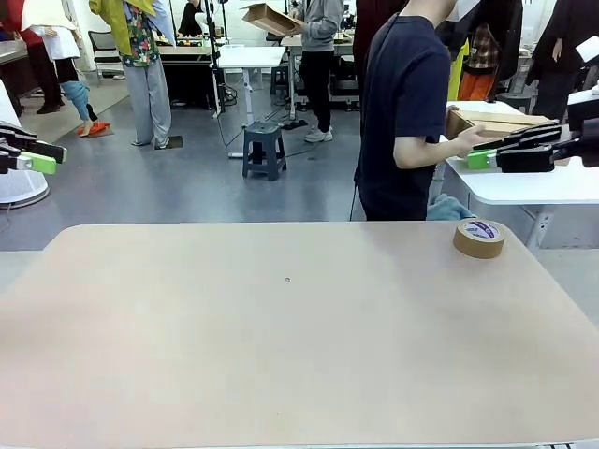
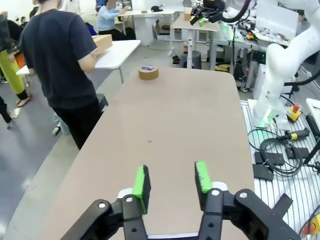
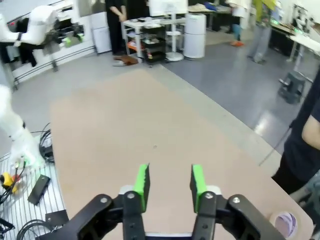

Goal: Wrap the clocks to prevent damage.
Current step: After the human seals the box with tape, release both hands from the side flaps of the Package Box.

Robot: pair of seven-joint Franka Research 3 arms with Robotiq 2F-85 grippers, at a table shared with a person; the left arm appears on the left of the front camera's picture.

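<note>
Near the far right corner of the tan tabletop (image 1: 281,374) lay a roll of brown tape (image 1: 479,238), close to the edge, with a person in a dark shirt (image 1: 404,103) standing just beyond it and turned toward a side table. Seen from the front, the left pincer (image 1: 42,159) and right pincer (image 1: 482,157) hung at the picture's sides, well apart, with broad bare surface between them. Each wrist view showed what the front could not: green pads (image 2: 142,182) standing apart and holding nothing, likewise on the right (image 3: 142,181); no clock could be made out.

Black linkage gripper (image 2: 171,186) with bright green padded fingers (image 2: 142,182), silver screws at its joints; glossy white arm (image 2: 274,70) at upper right.
</note>
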